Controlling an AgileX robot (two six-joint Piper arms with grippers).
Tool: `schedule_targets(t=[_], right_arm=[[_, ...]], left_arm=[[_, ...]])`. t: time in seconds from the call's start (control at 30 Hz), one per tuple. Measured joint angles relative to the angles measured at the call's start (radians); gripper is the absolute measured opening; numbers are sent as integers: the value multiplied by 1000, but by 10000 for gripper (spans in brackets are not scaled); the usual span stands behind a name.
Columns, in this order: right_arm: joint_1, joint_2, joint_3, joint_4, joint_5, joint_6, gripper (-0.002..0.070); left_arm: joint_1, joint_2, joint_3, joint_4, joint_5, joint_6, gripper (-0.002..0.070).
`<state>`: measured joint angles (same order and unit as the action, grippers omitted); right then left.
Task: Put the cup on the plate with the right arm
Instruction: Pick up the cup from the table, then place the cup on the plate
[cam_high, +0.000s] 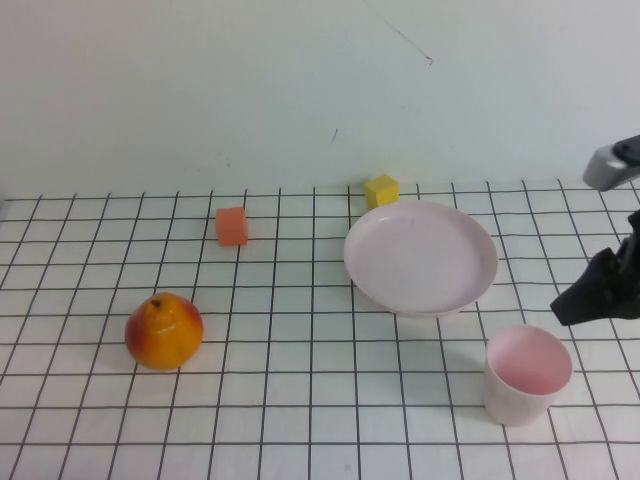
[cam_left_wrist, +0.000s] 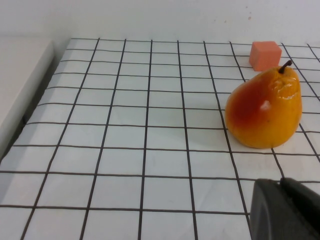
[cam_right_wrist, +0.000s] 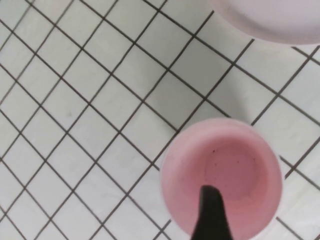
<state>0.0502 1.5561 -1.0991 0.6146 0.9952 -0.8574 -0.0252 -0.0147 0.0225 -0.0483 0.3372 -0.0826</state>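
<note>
One pink cup (cam_high: 528, 372) near right hand (cam_high: 578, 300)

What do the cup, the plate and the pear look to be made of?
The cup looks like thin matte pale pink plastic, evenly coloured. The plate seems similar, its shallow surface showing only a soft sheen. The pear is probably a plastic replica, judging by its glossy highlights. The right gripper hovers just right of the cup; the left gripper sits near the pear.

No readable text, labels or nos. anywhere.
</note>
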Motion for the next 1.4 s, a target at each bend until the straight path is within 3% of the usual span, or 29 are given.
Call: schedule_targets(t=[0.23, 0.5, 0.6, 0.67, 0.73, 0.83, 1.0, 1.23, 1.4], right_arm=[[66, 173, -131, -130, 9, 60, 475], [147, 315, -146, -195, 13, 69, 470], [160, 362, -146, -219, 13, 69, 404], [161, 381, -156, -231, 27, 71, 298], [161, 388, -179, -238, 53, 71, 146], [161, 390, -242, -238, 98, 73, 46], [165, 392, -400, -221, 95, 76, 22], [186, 422, -632, -221, -132, 78, 22], [197, 538, -734, -221, -189, 85, 22]], left_arm=[[0, 0, 0, 0, 0, 0, -3], [0, 0, 0, 0, 0, 0, -3], [0, 0, 0, 0, 0, 0, -3], [0, 0, 0, 0, 0, 0, -3], [0, 0, 0, 0, 0, 0, -3], [0, 0, 0, 0, 0, 0, -3], [0, 0, 0, 0, 0, 0, -3], [0, 0, 0, 0, 0, 0, -3], [0, 0, 0, 0, 0, 0, -3]])
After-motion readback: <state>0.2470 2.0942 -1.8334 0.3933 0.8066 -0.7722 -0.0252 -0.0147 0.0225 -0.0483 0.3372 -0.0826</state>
